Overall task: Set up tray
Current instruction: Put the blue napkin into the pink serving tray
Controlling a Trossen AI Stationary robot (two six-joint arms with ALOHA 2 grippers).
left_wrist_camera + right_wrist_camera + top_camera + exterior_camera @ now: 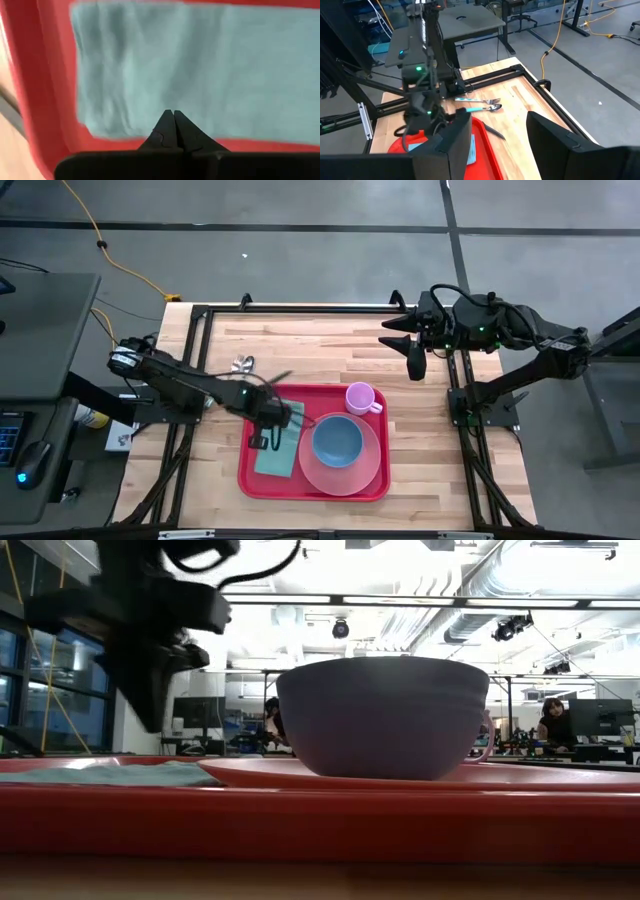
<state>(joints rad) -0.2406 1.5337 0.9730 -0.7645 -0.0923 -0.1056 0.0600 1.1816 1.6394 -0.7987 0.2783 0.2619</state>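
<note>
The large red plastic tray [262, 480] lay near the front middle of the wooden surface [330, 345], long axis running side to side, carrying a folded pale green cloth napkin [277, 448], a round pink plate [345, 470] with a blue bowl [337, 439], and a small pink cup [361, 398]. The left claw [268, 424] hung directly over the napkin, fingers pressed together, gripping nothing. The right claw [414, 362], fingers apart, waited beyond the tray's far right corner. Loose cutlery [482, 104] lay behind the tray's left end, nearer the left arm.

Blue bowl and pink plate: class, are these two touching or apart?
Touching. The low view shows the blue bowl sitting directly on the pink plate, with no gap under its base; the high view shows it inside the plate's rim.
</note>
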